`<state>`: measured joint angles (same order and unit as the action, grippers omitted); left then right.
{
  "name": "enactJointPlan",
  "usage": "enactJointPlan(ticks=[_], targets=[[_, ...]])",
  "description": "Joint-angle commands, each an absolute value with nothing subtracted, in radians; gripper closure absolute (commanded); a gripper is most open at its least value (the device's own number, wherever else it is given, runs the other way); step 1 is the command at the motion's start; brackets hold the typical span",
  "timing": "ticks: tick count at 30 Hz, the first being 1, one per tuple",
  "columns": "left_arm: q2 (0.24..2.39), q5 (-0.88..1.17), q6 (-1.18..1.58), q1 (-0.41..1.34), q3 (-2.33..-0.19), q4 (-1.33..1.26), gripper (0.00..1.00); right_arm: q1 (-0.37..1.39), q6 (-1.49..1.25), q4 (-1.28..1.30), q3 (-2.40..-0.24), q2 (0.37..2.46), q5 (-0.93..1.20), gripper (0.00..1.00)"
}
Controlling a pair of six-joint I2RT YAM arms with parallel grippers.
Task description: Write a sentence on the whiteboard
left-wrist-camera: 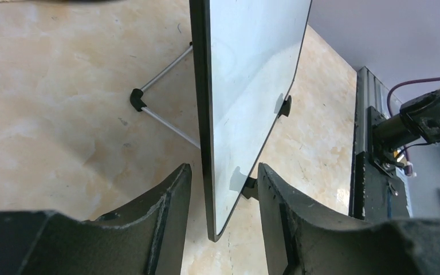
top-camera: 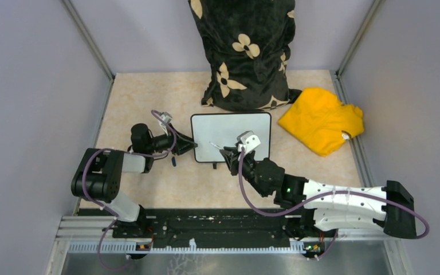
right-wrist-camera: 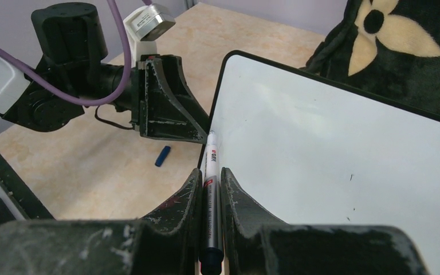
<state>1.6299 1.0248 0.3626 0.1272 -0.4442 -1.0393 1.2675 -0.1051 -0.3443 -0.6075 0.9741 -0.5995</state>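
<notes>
Top external: pillow (top-camera: 246,51) behind whiteboard (top-camera: 232,129); right pincer (top-camera: 228,153) clamps marker (right-wrist-camera: 212,157); left pincer (top-camera: 189,144) seemingly open

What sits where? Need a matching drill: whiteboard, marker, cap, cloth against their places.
Things
1. whiteboard
2. marker
3. blue cap
4. yellow cloth

Places
A. clamped in the right gripper
B. heaped on the table, right of the whiteboard
C. edge straddled by the left gripper
D. lying loose on the table near the left gripper

Pairs: 1-C, 2-A, 3-D, 4-B
</notes>
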Motion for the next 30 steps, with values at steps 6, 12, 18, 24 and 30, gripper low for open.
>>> enactJointPlan(ticks=[6,12,18,24,30], targets=[[1.637,1.033,0.228,0.121,-0.478,-0.883,0.48,1.267,-0.101,-0.399,-0.611,0.917,-0.582,1.00],[1.676,1.057,0.257,0.120,-0.497,-0.933,0.50,1.267,-0.113,-0.409,-0.617,0.944,-0.579,1.00],[1.700,1.076,0.298,0.120,-0.499,-0.971,0.52,1.267,-0.118,-0.414,-0.643,0.984,-0.577,1.00],[1.721,1.092,0.336,0.120,-0.497,-1.015,0.53,1.268,-0.121,-0.423,-0.686,1.053,-0.653,1.00],[1.738,1.101,0.364,0.120,-0.497,-1.048,0.56,1.267,-0.114,-0.432,-0.752,1.152,-0.774,1.00]])
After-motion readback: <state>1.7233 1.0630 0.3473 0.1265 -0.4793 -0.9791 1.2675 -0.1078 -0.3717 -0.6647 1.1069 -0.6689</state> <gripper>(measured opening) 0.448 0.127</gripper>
